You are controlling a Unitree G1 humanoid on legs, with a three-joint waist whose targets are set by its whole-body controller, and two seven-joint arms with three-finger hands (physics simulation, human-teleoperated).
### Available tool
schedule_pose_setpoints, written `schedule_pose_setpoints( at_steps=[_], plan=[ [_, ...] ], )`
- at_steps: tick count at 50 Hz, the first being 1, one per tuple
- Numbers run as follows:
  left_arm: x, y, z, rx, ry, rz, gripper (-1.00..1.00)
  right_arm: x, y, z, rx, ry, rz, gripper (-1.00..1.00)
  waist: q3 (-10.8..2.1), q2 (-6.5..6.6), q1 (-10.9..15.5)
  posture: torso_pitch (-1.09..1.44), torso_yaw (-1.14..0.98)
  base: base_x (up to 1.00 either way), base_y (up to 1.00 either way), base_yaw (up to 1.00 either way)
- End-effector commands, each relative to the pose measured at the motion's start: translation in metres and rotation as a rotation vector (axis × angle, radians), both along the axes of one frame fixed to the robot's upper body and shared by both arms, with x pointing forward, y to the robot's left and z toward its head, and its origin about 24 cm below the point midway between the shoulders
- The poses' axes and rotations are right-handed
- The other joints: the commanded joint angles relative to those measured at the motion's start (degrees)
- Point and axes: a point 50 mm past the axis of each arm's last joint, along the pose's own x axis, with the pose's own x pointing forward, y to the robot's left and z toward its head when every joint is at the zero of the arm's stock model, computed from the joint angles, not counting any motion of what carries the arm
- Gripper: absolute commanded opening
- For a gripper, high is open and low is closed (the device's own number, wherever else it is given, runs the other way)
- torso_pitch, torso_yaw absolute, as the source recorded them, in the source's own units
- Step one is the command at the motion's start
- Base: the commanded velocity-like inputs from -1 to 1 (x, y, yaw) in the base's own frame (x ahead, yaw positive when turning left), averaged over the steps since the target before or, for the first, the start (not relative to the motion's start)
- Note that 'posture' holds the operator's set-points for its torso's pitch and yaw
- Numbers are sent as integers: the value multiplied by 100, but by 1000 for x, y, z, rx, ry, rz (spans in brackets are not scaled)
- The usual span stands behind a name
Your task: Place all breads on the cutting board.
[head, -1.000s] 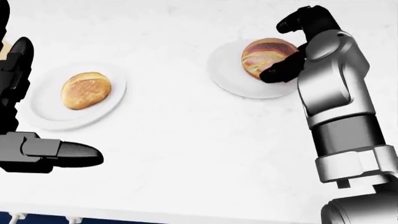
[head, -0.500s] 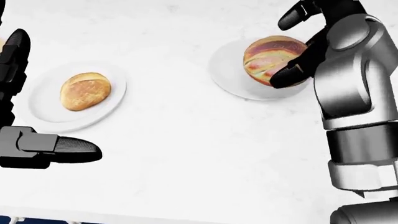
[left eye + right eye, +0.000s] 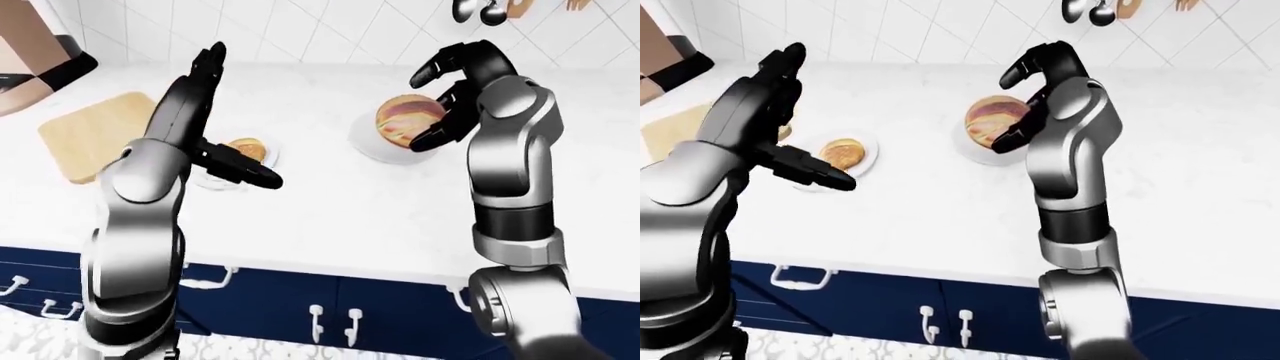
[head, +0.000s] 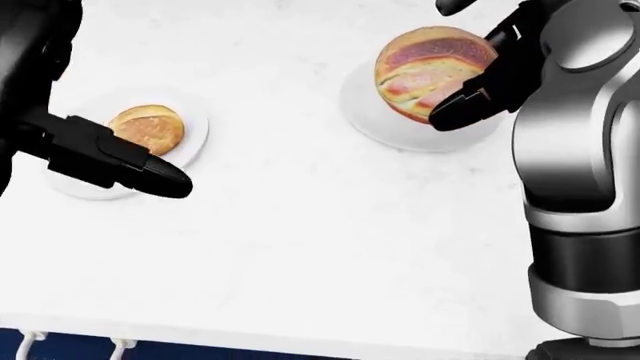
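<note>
A round striped loaf (image 4: 430,71) is held in my right hand (image 4: 455,64), whose thumb (image 4: 462,109) presses its lower side and whose fingers curl over its top. It hangs slightly above its white plate (image 4: 375,124). A small golden bun (image 4: 150,126) lies on a second white plate (image 4: 195,142) at the left of the head view. My left hand (image 3: 245,116) is open above that plate, with its fingers stretched up and its thumb (image 4: 140,171) pointing right, partly covering the bun. The wooden cutting board (image 3: 90,131) lies bare at the far left.
The white counter (image 4: 300,247) ends at its near edge at the bottom of the head view, with dark blue cabinets (image 3: 330,307) below. A tiled wall with hanging utensils (image 3: 478,9) rises behind. A brown and black appliance (image 3: 35,60) stands beside the board.
My right hand has closed on the loaf and raised it off its plate. My left hand has swung up and over the bun's plate. The view has shifted a little.
</note>
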Motion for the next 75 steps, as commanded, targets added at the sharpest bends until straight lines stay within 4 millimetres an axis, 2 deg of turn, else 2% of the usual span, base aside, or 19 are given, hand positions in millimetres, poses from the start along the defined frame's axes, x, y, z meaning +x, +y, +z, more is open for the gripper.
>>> schedule_pose_setpoints(
  at_steps=[1, 5, 10, 24, 27, 31, 34, 35, 38, 51, 75],
  plan=[
    [-3, 7, 25, 40, -118, 37, 100, -7, 0, 23, -22, -102, -2, -100, -188, -8, 11, 0, 0, 0, 0, 0],
    [8, 8, 36, 97, -129, 28, 100, -6, 1, 23, -21, -103, -3, -100, -190, -41, 3, 0, 0, 0, 0, 0],
    [20, 6, 40, 200, -158, 1, 100, -6, 1, 25, -23, -107, -4, -100, -204, -68, 16, 0, 0, 0, 0, 0],
    [47, 14, 26, 270, -139, 15, 99, -6, 0, 24, -20, -110, -13, -100, -247, -86, 24, 0, 0, 0, 0, 0],
    [47, 12, 21, 287, -139, 4, 75, -7, 0, 24, -19, -109, -12, -100, -253, -82, 23, 0, 0, 0, 0, 0],
    [50, 11, 20, 294, -142, 2, 70, -6, 0, 23, -19, -107, -12, -100, -251, -81, 24, 0, 0, 0, 0, 0],
    [50, 10, 19, 300, -137, -1, 61, -5, -1, 22, -18, -107, -13, -100, -250, -82, 21, 0, 0, 0, 0, 0],
    [53, 11, 18, 300, -132, 2, 51, -5, 0, 21, -17, -105, -12, -100, -249, -82, 20, 0, 0, 0, 0, 0],
    [56, 12, 13, 301, -119, -2, 46, -6, -1, 22, -17, -107, -13, -100, -247, -79, 22, 0, 0, 0, 0, 0],
    [70, 18, -5, 284, -90, 17, 44, -5, -2, 23, -17, -107, -14, -100, -253, -64, 7, 0, 0, 0, 0, 0],
    [88, 23, -26, 254, -46, 36, 48, -6, -3, 21, -12, -109, -17, -100, -291, -51, 6, 0, 0, 0, 0, 0]
  ],
)
